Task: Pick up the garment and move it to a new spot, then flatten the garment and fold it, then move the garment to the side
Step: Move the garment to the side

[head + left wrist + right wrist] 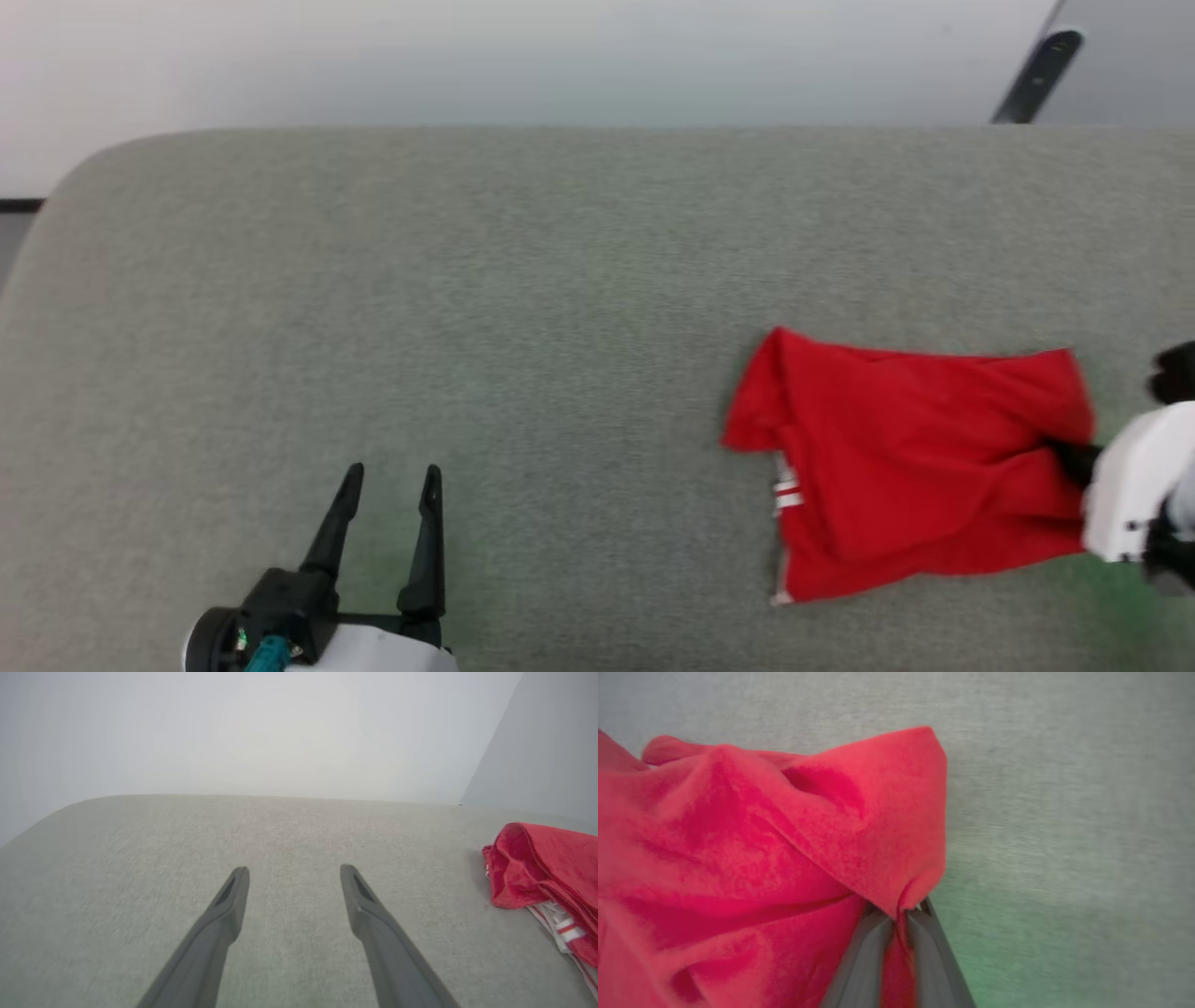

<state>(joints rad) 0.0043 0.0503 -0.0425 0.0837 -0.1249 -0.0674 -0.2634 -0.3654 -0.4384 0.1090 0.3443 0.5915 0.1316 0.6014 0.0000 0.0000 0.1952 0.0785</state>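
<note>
Right now I'm on the pick-up: right gripper [900,912] fingers pinch the garment [915,457], which lies far right on the grey cushion [467,280]; left gripper [392,473] gapes, empty. Next, I'd lift it clear and carry it.

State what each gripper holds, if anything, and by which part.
The right gripper pinches the red garment at a bunched fold on its right edge. The left gripper is open, holding nothing.
</note>
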